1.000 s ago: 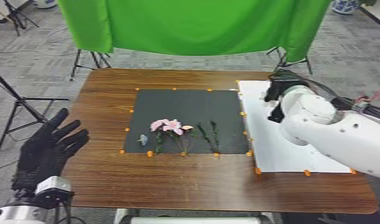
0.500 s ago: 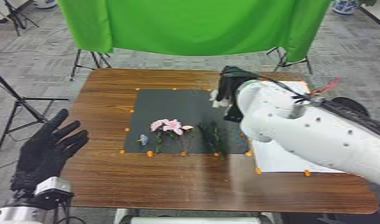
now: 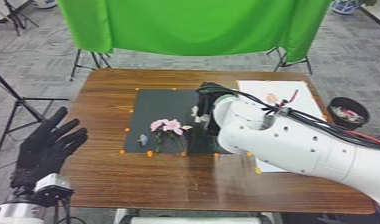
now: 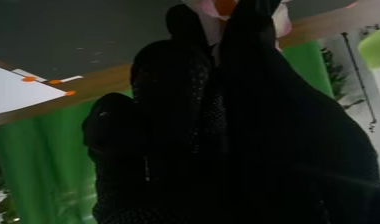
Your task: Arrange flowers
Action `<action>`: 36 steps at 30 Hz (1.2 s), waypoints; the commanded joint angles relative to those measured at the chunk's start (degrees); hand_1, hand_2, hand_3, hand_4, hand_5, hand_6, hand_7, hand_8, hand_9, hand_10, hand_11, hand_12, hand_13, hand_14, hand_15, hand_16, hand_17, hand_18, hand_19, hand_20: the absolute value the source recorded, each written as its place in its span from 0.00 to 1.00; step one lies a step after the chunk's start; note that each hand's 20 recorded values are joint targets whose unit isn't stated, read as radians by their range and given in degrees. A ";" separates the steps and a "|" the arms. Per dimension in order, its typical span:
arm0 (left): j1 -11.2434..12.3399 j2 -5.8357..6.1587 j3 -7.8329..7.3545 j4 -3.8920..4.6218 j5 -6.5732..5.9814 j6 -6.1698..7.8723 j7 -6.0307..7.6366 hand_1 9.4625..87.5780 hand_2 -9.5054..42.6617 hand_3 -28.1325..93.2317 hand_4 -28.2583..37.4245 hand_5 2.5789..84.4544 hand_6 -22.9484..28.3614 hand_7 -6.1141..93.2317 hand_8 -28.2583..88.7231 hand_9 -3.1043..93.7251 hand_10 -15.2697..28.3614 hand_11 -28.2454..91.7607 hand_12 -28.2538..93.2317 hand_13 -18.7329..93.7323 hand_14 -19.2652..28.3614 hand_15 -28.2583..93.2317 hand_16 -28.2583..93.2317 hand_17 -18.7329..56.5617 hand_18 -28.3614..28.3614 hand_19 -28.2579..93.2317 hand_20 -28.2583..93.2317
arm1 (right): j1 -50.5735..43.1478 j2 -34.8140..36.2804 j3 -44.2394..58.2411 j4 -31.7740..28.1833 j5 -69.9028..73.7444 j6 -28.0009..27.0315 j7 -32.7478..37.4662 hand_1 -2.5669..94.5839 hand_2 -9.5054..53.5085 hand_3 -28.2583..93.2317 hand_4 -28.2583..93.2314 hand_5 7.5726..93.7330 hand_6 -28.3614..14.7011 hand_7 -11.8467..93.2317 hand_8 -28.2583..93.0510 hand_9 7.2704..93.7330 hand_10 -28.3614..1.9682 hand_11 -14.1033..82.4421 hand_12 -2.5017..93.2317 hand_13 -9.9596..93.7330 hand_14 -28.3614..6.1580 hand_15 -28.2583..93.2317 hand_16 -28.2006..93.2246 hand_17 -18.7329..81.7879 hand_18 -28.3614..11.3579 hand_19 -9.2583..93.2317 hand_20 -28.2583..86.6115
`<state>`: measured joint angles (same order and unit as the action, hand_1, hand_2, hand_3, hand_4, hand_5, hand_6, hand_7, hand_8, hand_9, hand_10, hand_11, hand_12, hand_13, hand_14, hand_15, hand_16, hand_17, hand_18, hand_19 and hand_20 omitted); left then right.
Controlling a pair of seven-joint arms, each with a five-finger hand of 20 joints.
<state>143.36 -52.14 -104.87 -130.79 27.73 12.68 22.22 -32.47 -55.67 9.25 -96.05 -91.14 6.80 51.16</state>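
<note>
And here, nearest, the left robot hand (image 3: 42, 152), fingers loose and spread, by the desk's (image 3: 169, 182) left edge. Wood runs from the near edge to the black mat (image 3: 166, 103), where pink flowers (image 3: 171, 124) lie. Over its right side, the right robot hand (image 3: 209, 95) grips a pale flower (image 4: 281, 21), arm slanting over the white sheet (image 3: 275, 90).

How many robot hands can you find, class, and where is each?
2. The left hand is at the table's left edge, fingers spread. The right hand is over the black mat, holding a flower. No hand seems hidden.
</note>
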 commanded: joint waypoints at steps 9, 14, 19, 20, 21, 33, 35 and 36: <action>-0.45 0.90 0.14 0.24 -0.20 -0.78 -0.31 0.27 0.32 0.75 0.15 0.38 0.61 0.13 0.19 0.31 0.78 0.43 0.33 0.34 0.99 0.68 0.14 0.17 1.00 0.71 0.16 | -1.05 -1.21 0.96 1.70 -0.10 -2.99 1.72 0.62 0.00 0.84 0.00 0.80 0.66 0.32 0.26 0.96 0.67 0.27 0.37 0.88 0.70 0.76 0.36 0.71 0.35 1.00 0.51; -1.03 0.25 0.30 0.37 0.45 -1.14 -0.95 0.28 0.32 0.76 0.16 0.38 0.61 0.13 0.18 0.31 0.78 0.43 0.33 0.35 0.99 0.69 0.14 0.17 1.00 0.72 0.16 | -0.11 -1.07 -0.46 1.65 -2.36 -3.14 2.89 0.59 0.00 0.84 0.01 0.77 0.64 0.31 0.25 0.93 0.65 0.29 0.35 0.87 0.69 0.76 0.36 0.71 0.34 1.00 0.51; -1.07 -0.73 0.05 0.34 1.03 -1.42 -1.87 0.28 0.32 0.76 0.16 0.38 0.61 0.13 0.18 0.31 0.78 0.43 0.33 0.35 0.99 0.69 0.14 0.17 1.00 0.72 0.16 | -0.02 -0.75 -0.61 1.02 -4.33 -4.28 3.48 0.54 0.00 0.85 0.02 0.71 0.61 0.30 0.24 0.89 0.61 0.33 0.32 0.87 0.67 0.77 0.37 0.70 0.32 1.00 0.50; -0.96 -0.91 -0.07 0.34 1.19 -1.66 -2.07 0.28 0.32 0.76 0.16 0.38 0.61 0.13 0.18 0.31 0.78 0.43 0.33 0.35 0.99 0.69 0.14 0.18 1.00 0.72 0.16 | -0.14 -0.70 -0.59 0.85 -4.80 -4.76 3.60 0.52 0.00 0.85 0.02 0.70 0.61 0.29 0.24 0.88 0.59 0.35 0.31 0.87 0.67 0.77 0.37 0.70 0.32 1.00 0.51; -0.94 -0.45 0.17 0.40 0.89 -1.49 -1.65 0.27 0.32 0.76 0.16 0.38 0.61 0.13 0.18 0.31 0.78 0.43 0.33 0.35 0.99 0.69 0.14 0.18 1.00 0.72 0.16 | -0.09 -0.60 -0.38 0.61 -4.32 -5.57 3.85 0.51 0.01 0.86 0.02 0.69 0.61 0.29 0.23 0.86 0.57 0.37 0.30 0.86 0.66 0.78 0.37 0.70 0.32 1.00 0.51; -0.09 -0.95 -0.41 0.04 1.18 -1.57 -1.75 0.27 0.32 0.76 0.15 0.38 0.61 0.13 0.18 0.31 0.78 0.43 0.33 0.34 0.99 0.69 0.14 0.18 1.00 0.72 0.16 | 1.10 -0.16 -0.48 -0.70 -5.00 -7.26 5.54 0.44 0.05 0.88 0.04 0.59 0.55 0.26 0.14 0.72 0.40 0.44 0.20 0.80 0.57 0.82 0.36 0.69 0.30 1.00 0.48; 0.21 -1.03 -0.48 -0.08 1.21 -1.37 -1.61 0.27 0.32 0.76 0.15 0.38 0.61 0.13 0.18 0.31 0.78 0.43 0.33 0.34 0.99 0.69 0.14 0.18 1.00 0.72 0.16 | 2.04 0.34 -0.75 -1.16 -5.10 -7.29 5.61 0.43 0.05 0.88 0.04 0.58 0.54 0.25 0.15 0.71 0.39 0.43 0.20 0.79 0.56 0.82 0.36 0.69 0.29 1.00 0.47; 0.24 -1.12 -0.43 -0.08 1.19 -1.39 -1.62 0.27 0.32 0.76 0.15 0.38 0.61 0.13 0.18 0.31 0.78 0.43 0.33 0.34 0.99 0.69 0.14 0.18 1.00 0.72 0.16 | 2.35 0.77 -0.78 -1.50 -5.28 -6.95 5.48 0.43 0.05 0.88 0.04 0.58 0.53 0.25 0.15 0.70 0.39 0.43 0.20 0.79 0.55 0.82 0.35 0.69 0.29 1.00 0.47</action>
<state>142.18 -52.44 -104.91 -130.51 28.67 11.67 20.79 -32.90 -56.30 8.70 -95.70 -95.07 -0.26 56.03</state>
